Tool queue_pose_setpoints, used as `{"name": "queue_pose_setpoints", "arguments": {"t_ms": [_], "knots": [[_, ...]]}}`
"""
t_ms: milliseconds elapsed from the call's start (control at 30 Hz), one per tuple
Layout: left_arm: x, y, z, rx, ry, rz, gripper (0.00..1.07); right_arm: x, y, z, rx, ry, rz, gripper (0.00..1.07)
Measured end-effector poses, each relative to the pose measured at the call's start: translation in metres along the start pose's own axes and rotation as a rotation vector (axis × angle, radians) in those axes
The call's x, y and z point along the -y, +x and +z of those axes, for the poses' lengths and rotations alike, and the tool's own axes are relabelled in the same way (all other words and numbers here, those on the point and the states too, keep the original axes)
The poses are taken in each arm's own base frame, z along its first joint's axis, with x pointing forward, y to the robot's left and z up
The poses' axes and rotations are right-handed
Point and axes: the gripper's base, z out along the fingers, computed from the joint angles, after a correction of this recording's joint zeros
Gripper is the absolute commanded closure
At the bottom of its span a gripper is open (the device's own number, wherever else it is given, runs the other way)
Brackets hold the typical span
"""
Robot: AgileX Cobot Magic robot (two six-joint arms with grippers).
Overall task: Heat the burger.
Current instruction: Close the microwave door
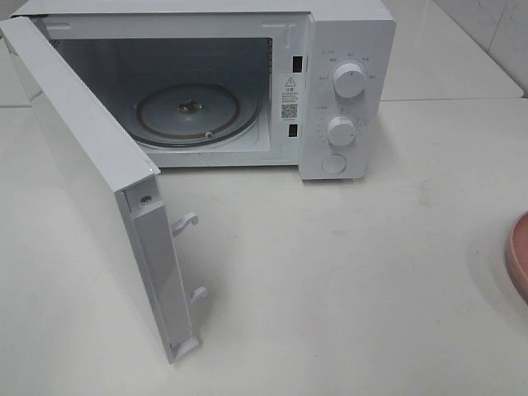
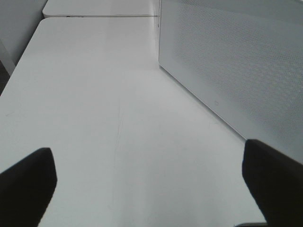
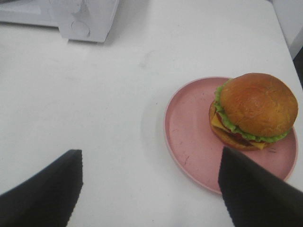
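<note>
I count one microwave (image 1: 247, 82) on my overhead feed, standing at twelve o'clock on the white surface (image 1: 346, 272), with its door (image 1: 99, 190) swung wide open toward eight o'clock. Inside sits one glass turntable (image 1: 188, 111). The control panel carries two round knobs (image 1: 349, 81) and one button (image 1: 333, 163) below them. One pink plate (image 3: 199, 142) shows at three o'clock, only its rim peeking into the overhead view. One burger (image 3: 253, 111) rests on that plate, toward its far edge as my right wrist camera sees it.

My left end effector (image 2: 151, 182) has its fingers spread wide over bare surface beside the door's perforated panel, holding nothing. My right end effector (image 3: 151, 189) is also spread apart, empty, just short of the plate.

A second white tabletop (image 2: 94, 7) adjoins behind; tiled wall (image 1: 495, 25) shows at two o'clock.
</note>
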Motion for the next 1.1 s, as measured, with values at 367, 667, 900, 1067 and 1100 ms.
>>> {"name": "queue_pose_setpoints", "arguments": {"t_ms": [367,667,900,1067,1100], "knots": [[0.0,0.0,0.0,0.0,0.0,0.0,0.07,-0.0012,0.0063,-0.006,0.069,0.033,0.04,0.31],[0.0,0.0,0.0,0.0,0.0,0.0,0.07,-0.0013,0.0064,-0.0057,0.069,0.032,0.041,0.31],[0.0,0.0,0.0,0.0,0.0,0.0,0.07,-0.0013,0.0064,-0.0057,0.069,0.032,0.041,0.31],[0.0,0.0,0.0,0.0,0.0,0.0,0.07,-0.0013,0.0064,-0.0057,0.069,0.032,0.041,0.31],[0.0,0.0,0.0,0.0,0.0,0.0,0.07,-0.0013,0.0064,-0.0057,0.069,0.032,0.041,0.31]]}}
